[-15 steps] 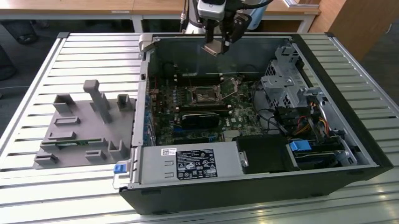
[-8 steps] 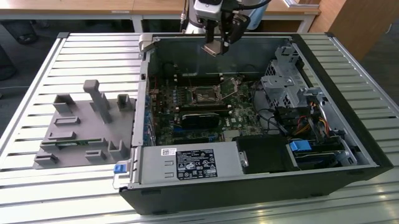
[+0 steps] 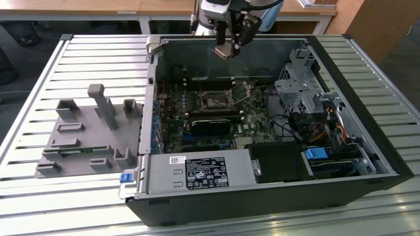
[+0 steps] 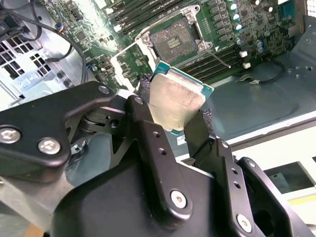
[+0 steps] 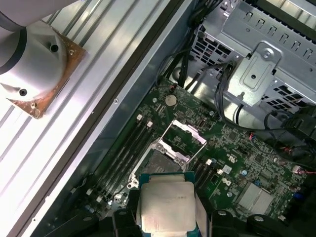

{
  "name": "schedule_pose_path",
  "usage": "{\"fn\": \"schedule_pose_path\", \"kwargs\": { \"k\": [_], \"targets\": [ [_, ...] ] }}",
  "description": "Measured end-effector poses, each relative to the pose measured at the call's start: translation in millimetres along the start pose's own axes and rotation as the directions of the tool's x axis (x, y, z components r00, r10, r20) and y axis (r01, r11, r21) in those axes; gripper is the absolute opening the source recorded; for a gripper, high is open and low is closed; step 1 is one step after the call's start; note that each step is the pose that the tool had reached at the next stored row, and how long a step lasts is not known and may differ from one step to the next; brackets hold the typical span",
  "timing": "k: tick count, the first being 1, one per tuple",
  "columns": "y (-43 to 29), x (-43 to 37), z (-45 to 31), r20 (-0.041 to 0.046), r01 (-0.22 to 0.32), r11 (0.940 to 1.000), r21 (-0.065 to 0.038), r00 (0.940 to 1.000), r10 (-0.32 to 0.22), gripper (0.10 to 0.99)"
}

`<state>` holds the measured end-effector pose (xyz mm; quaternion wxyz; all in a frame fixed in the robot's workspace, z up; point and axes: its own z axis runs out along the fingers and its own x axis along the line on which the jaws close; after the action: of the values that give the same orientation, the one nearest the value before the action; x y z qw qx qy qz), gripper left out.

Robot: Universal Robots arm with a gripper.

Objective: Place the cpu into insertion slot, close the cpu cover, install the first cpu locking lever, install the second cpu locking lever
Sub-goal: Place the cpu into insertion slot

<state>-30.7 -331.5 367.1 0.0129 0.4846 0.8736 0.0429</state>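
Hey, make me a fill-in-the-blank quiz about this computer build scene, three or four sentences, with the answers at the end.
1. The gripper is shut on the ____.
2. With no chip in it yet, the insertion slot is ____.
3. The cpu cover is swung ____, not closed.
4. The grey plastic fixture sits outside the computer case, on the exterior view's ____.
Missing words: cpu; empty; open; left.

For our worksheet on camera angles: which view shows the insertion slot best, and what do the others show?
The second wrist view: the insertion slot lies whole and uncovered, its dark square and metal rim plain. In the first wrist view the cpu hides part of it. The exterior view shows it from afar, amid the board.
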Motion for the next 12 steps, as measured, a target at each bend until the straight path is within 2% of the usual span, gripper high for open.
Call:
{"fn": "schedule_pose_path", "kwargs": {
  "k": [12],
  "targets": [
    [0.6, 2.7, 1.6, 0.0045, -0.051, 0.9987, -0.001, 0.9987, 0.051, 0.529]
  ]
}}
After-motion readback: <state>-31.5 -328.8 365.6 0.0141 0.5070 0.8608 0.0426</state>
